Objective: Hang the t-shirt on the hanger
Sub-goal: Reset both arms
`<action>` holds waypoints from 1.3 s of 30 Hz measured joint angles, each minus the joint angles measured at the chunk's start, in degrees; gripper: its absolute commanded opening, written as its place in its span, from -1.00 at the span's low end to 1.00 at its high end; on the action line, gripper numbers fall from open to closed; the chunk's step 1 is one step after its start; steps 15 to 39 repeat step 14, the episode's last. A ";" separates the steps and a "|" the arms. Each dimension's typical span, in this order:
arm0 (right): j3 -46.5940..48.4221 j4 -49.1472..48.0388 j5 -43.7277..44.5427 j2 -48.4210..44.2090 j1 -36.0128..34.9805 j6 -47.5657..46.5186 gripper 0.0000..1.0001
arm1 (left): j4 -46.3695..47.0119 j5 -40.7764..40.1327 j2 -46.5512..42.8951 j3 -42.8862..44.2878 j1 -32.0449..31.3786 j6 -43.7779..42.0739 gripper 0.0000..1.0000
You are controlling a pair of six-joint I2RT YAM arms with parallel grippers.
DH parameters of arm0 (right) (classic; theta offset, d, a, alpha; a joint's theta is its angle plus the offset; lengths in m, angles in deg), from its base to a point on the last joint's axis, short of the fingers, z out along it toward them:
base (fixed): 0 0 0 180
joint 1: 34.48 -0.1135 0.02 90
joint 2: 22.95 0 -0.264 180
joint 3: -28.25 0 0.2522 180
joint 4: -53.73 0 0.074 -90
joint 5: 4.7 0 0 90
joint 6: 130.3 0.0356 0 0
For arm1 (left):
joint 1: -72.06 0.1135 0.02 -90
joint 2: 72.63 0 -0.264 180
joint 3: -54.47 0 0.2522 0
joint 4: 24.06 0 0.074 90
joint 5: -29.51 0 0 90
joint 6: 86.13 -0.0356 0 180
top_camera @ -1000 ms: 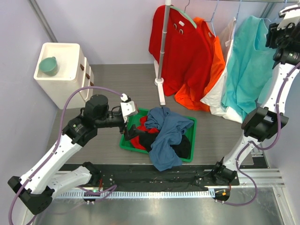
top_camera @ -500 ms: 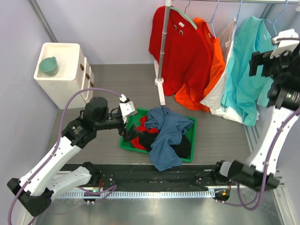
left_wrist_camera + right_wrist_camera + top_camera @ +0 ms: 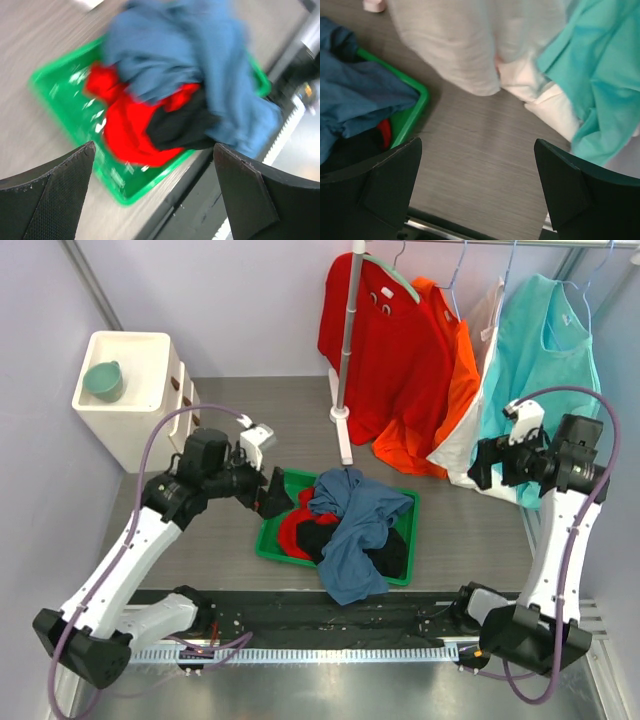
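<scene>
The turquoise t-shirt hangs from the rail at the top right, next to a white garment. Its hem shows in the right wrist view. Only a thin pale-blue hook of the hanger shows above the shirt's neck. My right gripper hangs low, just left of the shirt's lower edge. It is open over bare floor, with nothing between its fingers. At the left rim of the green basket, my left gripper is also open and empty.
The basket holds a slate-blue garment, red cloth and black cloth. Red and orange shirts hang by the rack pole. A white cabinet with a teal cup stands at the back left.
My right arm has dropped from the rail by the t-shirt's top to beside its hem, and its gripper has opened. The left gripper has shifted slightly left and back.
</scene>
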 measured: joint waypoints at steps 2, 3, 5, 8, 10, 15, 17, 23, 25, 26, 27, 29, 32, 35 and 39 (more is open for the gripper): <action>-0.96 1.97 -0.63 -2.54 -2.58 -0.57 1.00 | -1.95 -0.42 1.53 0.07 5.62 2.82 0.99; -2.03 2.60 -0.50 -4.63 -5.16 -0.76 0.99 | -2.99 -0.72 2.05 0.07 8.09 4.15 1.00; -3.63 3.37 -0.04 -7.45 -9.88 -0.66 0.99 | -5.07 -1.62 2.32 0.11 12.92 5.90 1.00; -5.42 3.91 1.40 -9.75 -17.40 -0.07 0.99 | -8.00 -4.76 1.68 0.70 17.64 6.97 1.00; -6.67 4.02 2.60 -10.10 -21.09 0.02 0.99 | -10.03 -8.33 0.66 1.09 18.60 6.75 1.00; -8.46 4.94 4.50 -11.04 -23.32 -0.35 1.00 | -14.80 -15.08 -1.60 1.40 18.86 4.94 0.99; -8.46 4.94 4.50 -11.04 -23.32 -0.35 1.00 | -14.80 -15.08 -1.60 1.40 18.86 4.94 0.99; -8.46 4.94 4.50 -11.04 -23.32 -0.35 1.00 | -14.80 -15.08 -1.60 1.40 18.86 4.94 0.99; -8.46 4.94 4.50 -11.04 -23.32 -0.35 1.00 | -14.80 -15.08 -1.60 1.40 18.86 4.94 0.99; -8.46 4.94 4.50 -11.04 -23.32 -0.35 1.00 | -14.80 -15.08 -1.60 1.40 18.86 4.94 0.99; -8.46 4.94 4.50 -11.04 -23.32 -0.35 1.00 | -14.80 -15.08 -1.60 1.40 18.86 4.94 0.99; -8.46 4.94 4.50 -11.04 -23.32 -0.35 1.00 | -14.80 -15.08 -1.60 1.40 18.86 4.94 0.99; -8.46 4.94 4.50 -11.04 -23.32 -0.35 1.00 | -14.80 -15.08 -1.60 1.40 18.86 4.94 0.99; -8.46 4.94 4.50 -11.04 -23.32 -0.35 1.00 | -14.80 -15.08 -1.60 1.40 18.86 4.94 0.99; -8.46 4.94 4.50 -11.04 -23.32 -0.35 1.00 | -14.80 -15.08 -1.60 1.40 18.86 4.94 0.99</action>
